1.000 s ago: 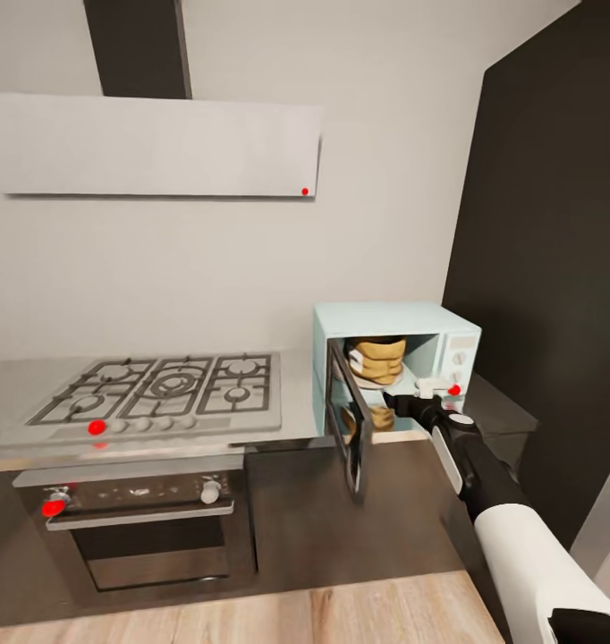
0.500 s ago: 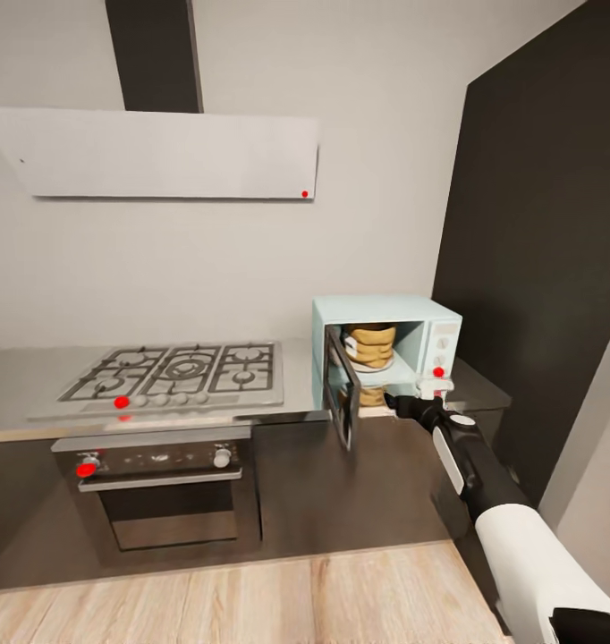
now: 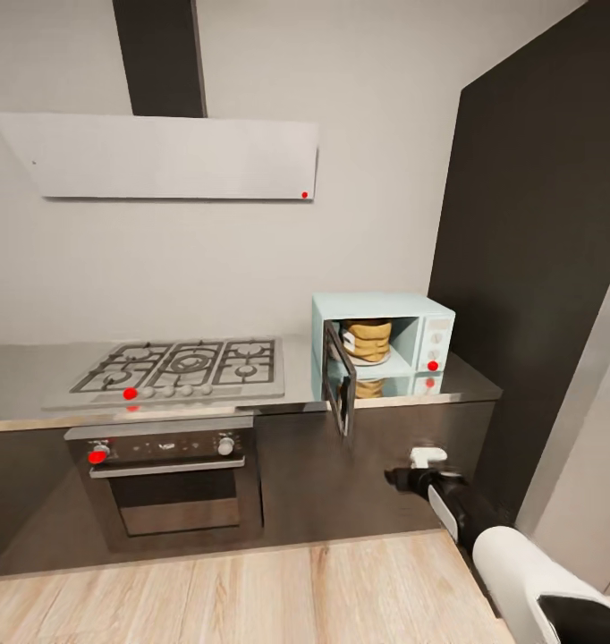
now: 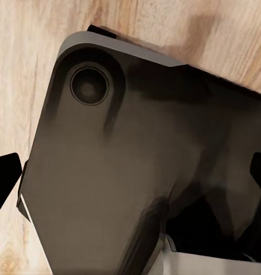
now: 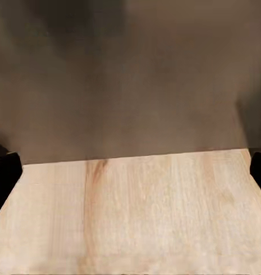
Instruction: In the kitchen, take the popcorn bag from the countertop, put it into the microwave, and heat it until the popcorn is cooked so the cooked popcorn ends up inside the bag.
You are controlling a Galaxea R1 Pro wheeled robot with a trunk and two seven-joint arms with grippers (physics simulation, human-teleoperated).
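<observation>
The pale mint-blue microwave (image 3: 403,315) stands on the steel countertop (image 3: 470,383) in the kitchen, its dark glass door (image 3: 340,386) swung partly open. The tan popcorn bag (image 3: 369,338) sits upright inside on a white plate. The popcorn is hidden. My right gripper (image 3: 398,476) hangs below the counter edge, in front of the dark cabinets and well away from the microwave. In the right wrist view the right gripper (image 5: 130,172) is open with nothing between its fingers, over wood floor. The left gripper (image 4: 130,183) is open and empty above my own dark base.
A steel gas hob (image 3: 184,367) lies left of the microwave, above an oven (image 3: 166,478). A white flat hood (image 3: 162,156) hangs on the grey wall. A tall dark cabinet (image 3: 537,268) rises at the right. Wood floor (image 3: 251,590) runs along the cabinets.
The view has pulled back from the counter, so the camera moved. My right arm has dropped from the microwave's front to below the counter edge. Bag and door are unchanged.
</observation>
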